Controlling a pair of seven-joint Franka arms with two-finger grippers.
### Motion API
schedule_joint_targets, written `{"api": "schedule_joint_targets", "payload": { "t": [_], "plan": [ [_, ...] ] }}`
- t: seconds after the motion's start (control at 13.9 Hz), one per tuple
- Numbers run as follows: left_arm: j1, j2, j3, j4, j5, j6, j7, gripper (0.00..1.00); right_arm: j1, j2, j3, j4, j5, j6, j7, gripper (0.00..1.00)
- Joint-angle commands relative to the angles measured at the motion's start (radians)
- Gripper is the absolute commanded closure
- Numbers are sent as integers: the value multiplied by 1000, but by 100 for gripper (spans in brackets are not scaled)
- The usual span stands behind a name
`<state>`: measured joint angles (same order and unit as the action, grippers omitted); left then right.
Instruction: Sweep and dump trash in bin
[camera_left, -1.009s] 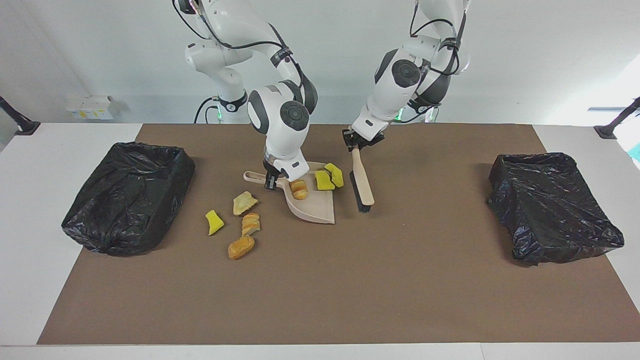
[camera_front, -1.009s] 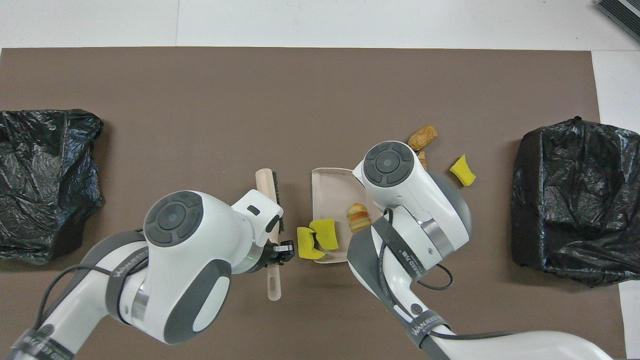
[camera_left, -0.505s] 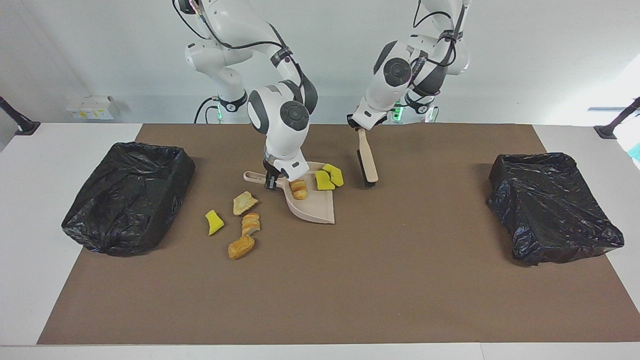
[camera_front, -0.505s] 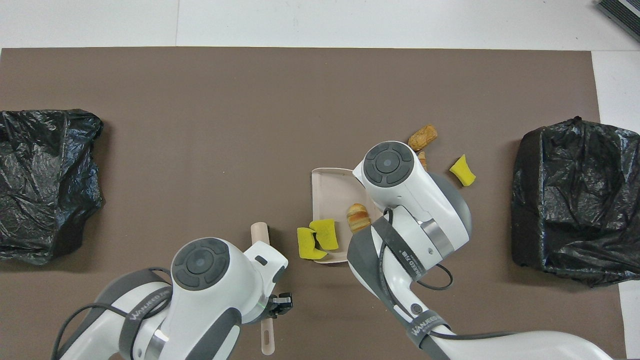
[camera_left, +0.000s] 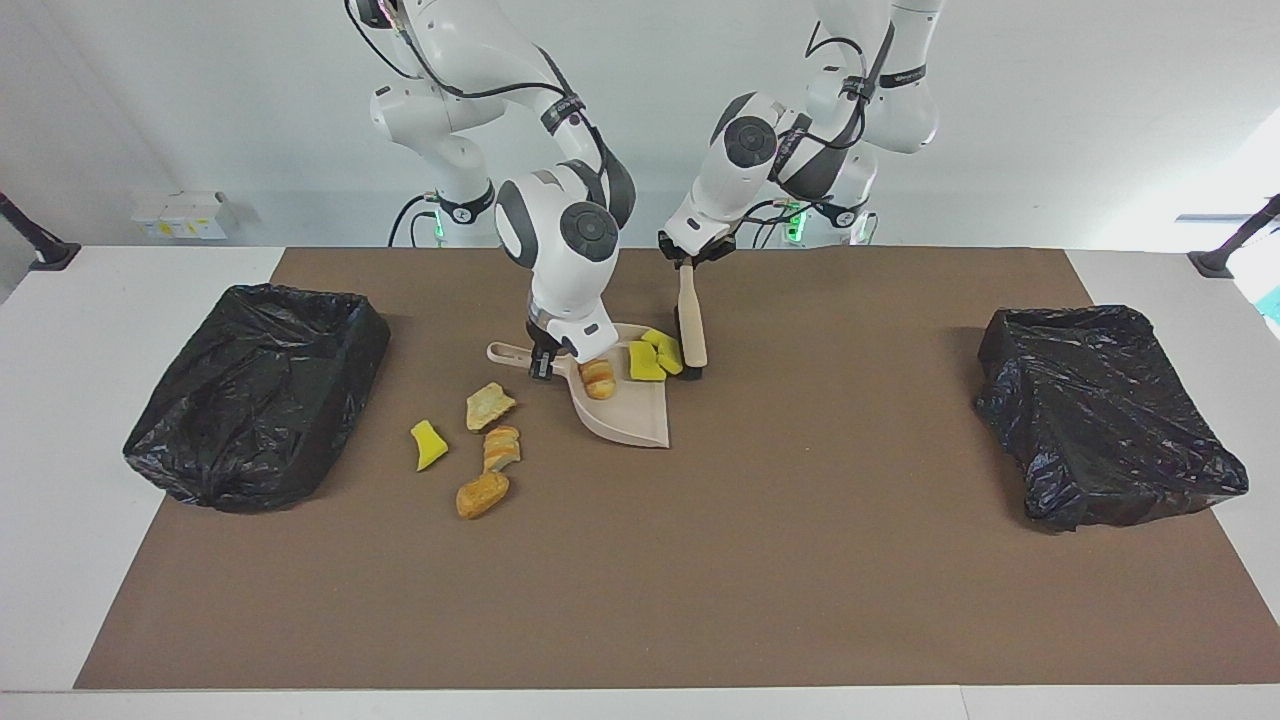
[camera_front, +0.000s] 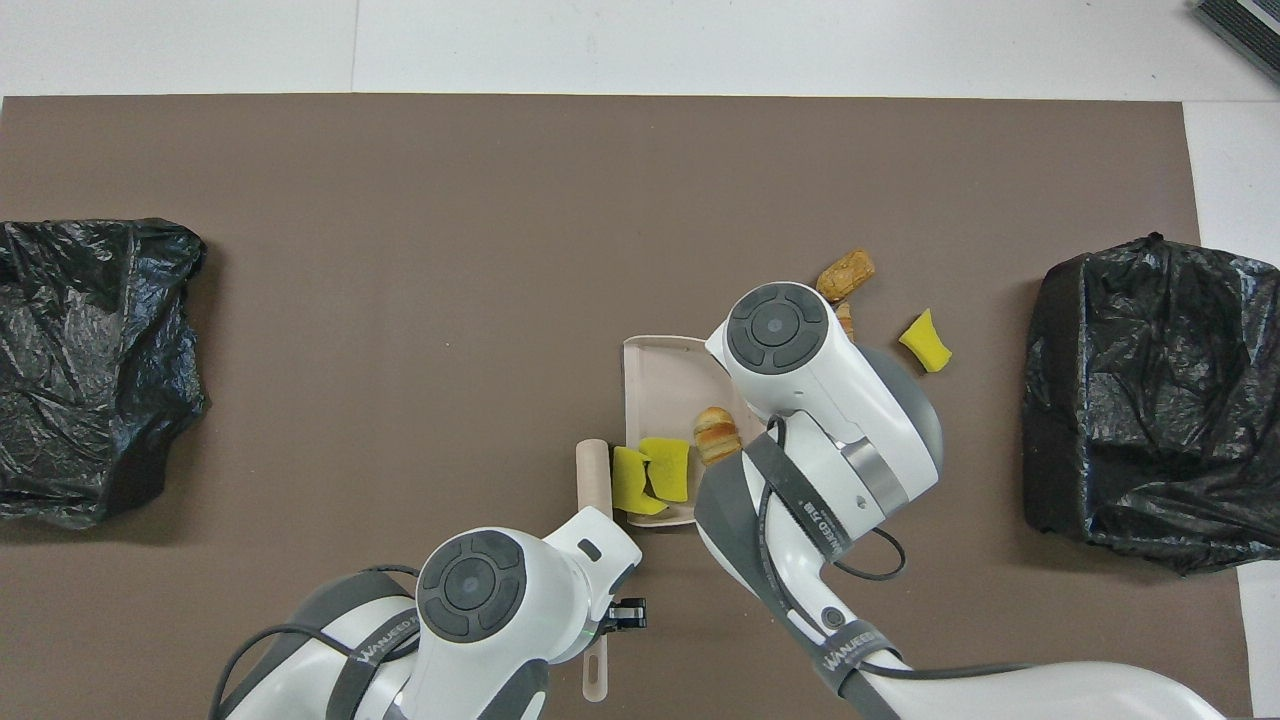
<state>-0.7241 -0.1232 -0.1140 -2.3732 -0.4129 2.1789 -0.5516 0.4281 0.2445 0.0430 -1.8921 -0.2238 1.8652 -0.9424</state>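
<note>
My right gripper (camera_left: 541, 365) is shut on the handle of the beige dustpan (camera_left: 630, 420), which rests on the brown mat. In the pan lies a bread piece (camera_left: 598, 378), with two yellow sponge chunks (camera_left: 655, 357) at the rim nearest the robots. My left gripper (camera_left: 690, 262) is shut on the handle of the brush (camera_left: 691, 330), whose head presses against the sponges (camera_front: 650, 475). More trash lies on the mat beside the pan, toward the right arm's end: a yellow sponge (camera_left: 428, 445) and three bread pieces (camera_left: 490, 450). In the overhead view the right arm hides its gripper.
Two bins lined with black bags stand at the mat's ends, one at the right arm's end (camera_left: 260, 395) and one at the left arm's end (camera_left: 1105, 415). The brown mat (camera_left: 700, 580) stretches bare away from the robots.
The left arm pulled the brush back toward the robots, then swung it sideways against the two sponges, nudging them onto the pan. The right arm and pan stayed still.
</note>
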Motion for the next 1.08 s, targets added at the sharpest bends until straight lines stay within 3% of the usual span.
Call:
{"api": "schedule_joint_targets", "payload": {
  "t": [0.0,0.29,0.58,0.87,1.01],
  "plan": [
    [-35,43,13,61,-18,44,29,100,1,-13,6,-22,-9,20,39,100],
    [-29,50,16,77,-18,18,9,100,-3,-13,6,-22,0,18,43,100],
    [66,8,27,109,9,-152,-128,100,-11,-11,6,-19,1,17,45,100],
    [138,-99,25,118,166,-310,-166,100,-15,-14,6,-2,6,12,33,100],
    [134,-128,20,92,215,-318,-220,100,-19,-24,6,19,12,-6,16,100]
  ]
}}
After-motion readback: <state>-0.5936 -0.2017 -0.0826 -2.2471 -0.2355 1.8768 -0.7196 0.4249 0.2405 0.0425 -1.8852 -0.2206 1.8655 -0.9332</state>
